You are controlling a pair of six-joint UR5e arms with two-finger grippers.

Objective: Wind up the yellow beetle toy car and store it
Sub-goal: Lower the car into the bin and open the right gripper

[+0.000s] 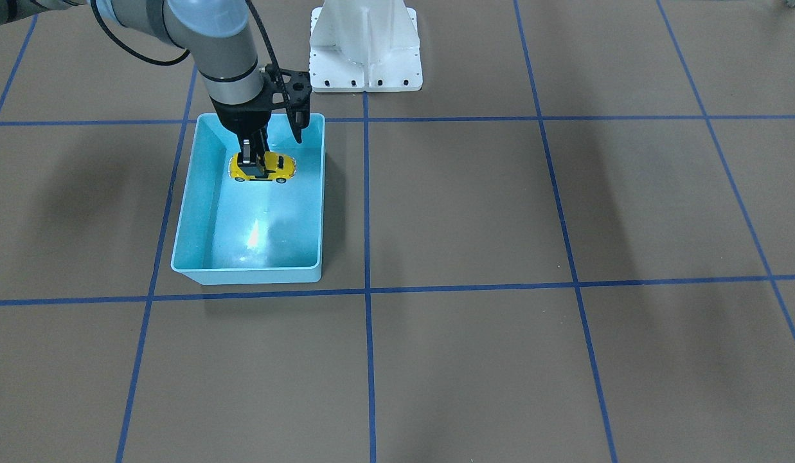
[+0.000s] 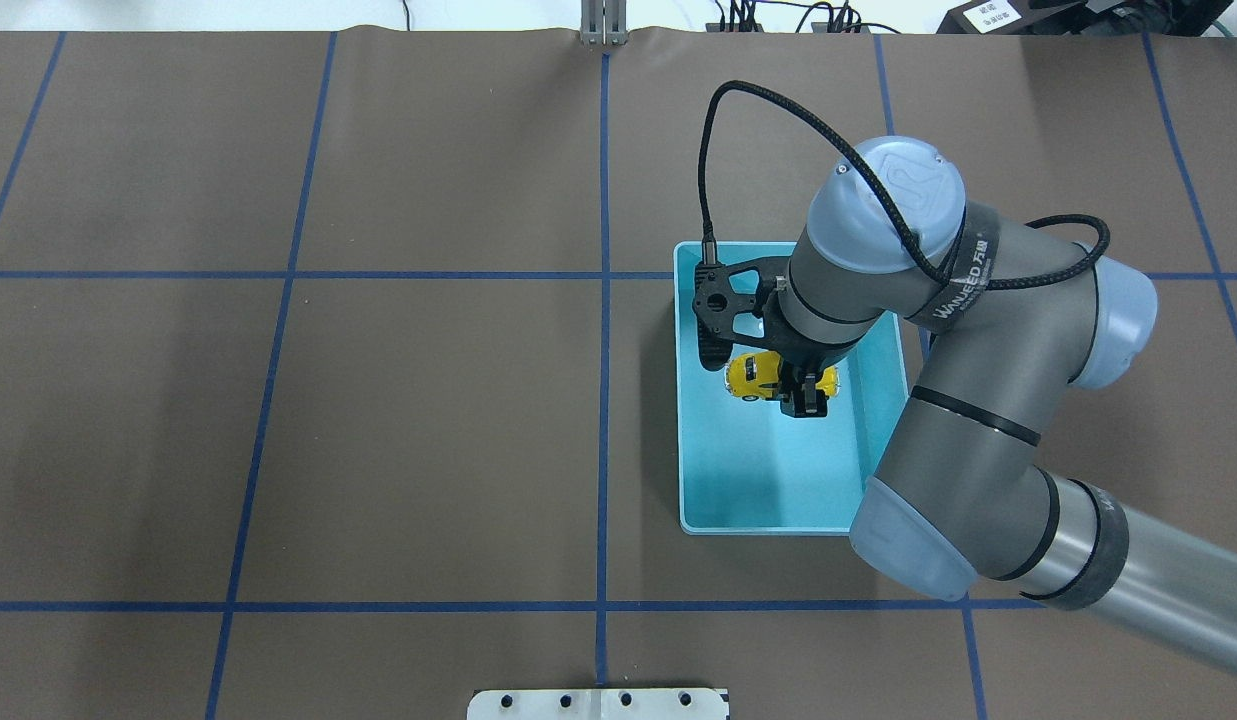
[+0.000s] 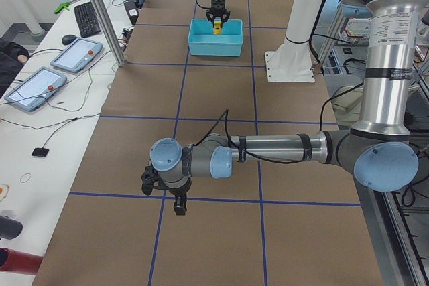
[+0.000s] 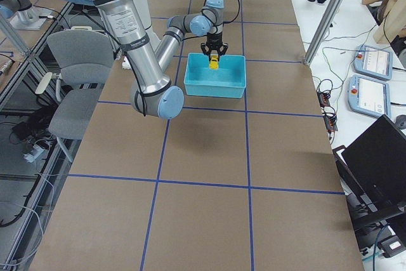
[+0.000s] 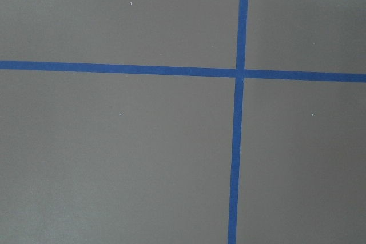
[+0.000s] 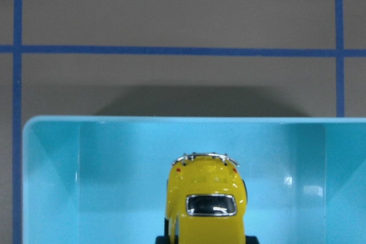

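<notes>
Looking at one yellow beetle toy car (image 1: 262, 168) here: tiny, glossy, rounded shell, dark windows, chrome-trimmed rear glass in the right wrist view. Seems to hang over the middle stretch of the light blue bin (image 1: 246, 275), up near rim height going by the side views, so probably lifted off the floor. Clamped across roof and sides by the right gripper (image 1: 254, 157), with black fingers closed snug on the body. Counting just one bin: smooth plastic, rectangular, rounded corners, sloped walls, shiny floor with a glare patch. Leaves the car clear of all four walls, with more free floor toward the operators' end. Sits on a matte brown table cover (image 1: 474, 206) gridded with blue tape. Also spotting one white metal pedestal (image 1: 365, 45) near the bin's robot-side corner. Found the left gripper (image 3: 164, 192) well apart, low over a tape line; can't tell how its jaws stand.
</notes>
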